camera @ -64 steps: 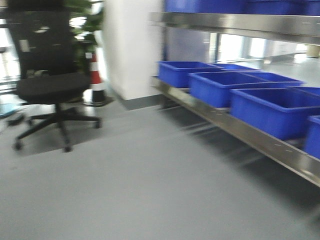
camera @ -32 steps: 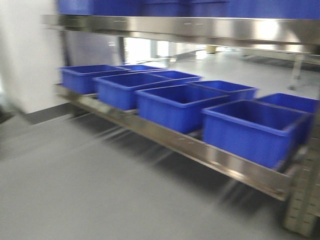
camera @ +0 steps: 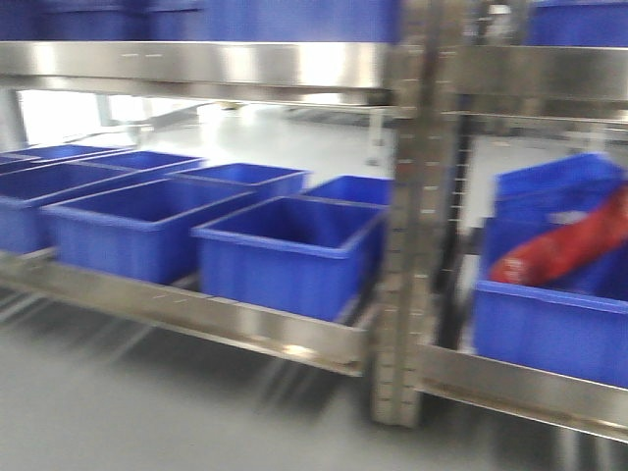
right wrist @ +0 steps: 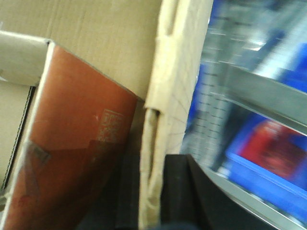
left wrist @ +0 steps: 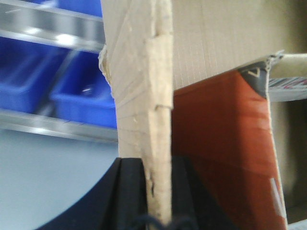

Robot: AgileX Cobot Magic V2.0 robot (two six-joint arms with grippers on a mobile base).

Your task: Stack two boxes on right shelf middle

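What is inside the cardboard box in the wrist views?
An orange-red package stands inside the box, beside its wall. The box floor and anything behind the package are covered.

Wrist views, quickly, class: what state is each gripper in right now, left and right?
Left gripper: closed, pinching the cardboard box by its wall edge.
Right gripper: closed, pinching a cardboard box wall as well.

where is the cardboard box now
The cardboard box fills both wrist views, its walls pinched in the left gripper and the right gripper, with blue bins behind.
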